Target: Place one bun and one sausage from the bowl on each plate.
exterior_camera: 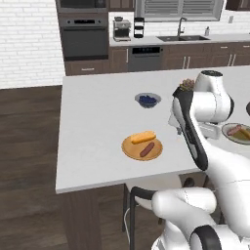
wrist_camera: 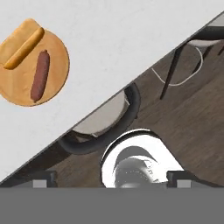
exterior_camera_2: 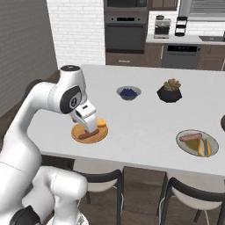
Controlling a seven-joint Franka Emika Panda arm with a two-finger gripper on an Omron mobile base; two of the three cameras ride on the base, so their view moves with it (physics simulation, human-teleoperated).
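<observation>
The orange-brown wood plate [exterior_camera: 129,148] [exterior_camera_2: 78,130] [wrist_camera: 57,65] lies near the counter's front edge and carries a bun [exterior_camera: 143,137] [exterior_camera_2: 102,122] [wrist_camera: 24,48] and a sausage [exterior_camera: 147,149] [exterior_camera_2: 88,136] [wrist_camera: 40,75]. The pale grey plate [exterior_camera: 226,130] [exterior_camera_2: 214,141] further right also holds a sausage [exterior_camera: 234,130] [exterior_camera_2: 189,138] and a bun [exterior_camera: 244,133] [exterior_camera_2: 203,147]. My gripper [exterior_camera_2: 91,128] [wrist_camera: 111,178] hangs open and empty above the counter's front edge beside the wood plate. A dark sliver at the right border [exterior_camera_2: 222,123] may be the bowl; too little shows to tell.
A small grey bowl of blue berries [exterior_camera: 147,100] [exterior_camera_2: 128,92] and a black plant pot [exterior_camera_2: 169,92] stand further back on the white counter [exterior_camera: 93,127]. Dark-framed stools [exterior_camera_2: 99,176] [wrist_camera: 103,127] are tucked under its front edge.
</observation>
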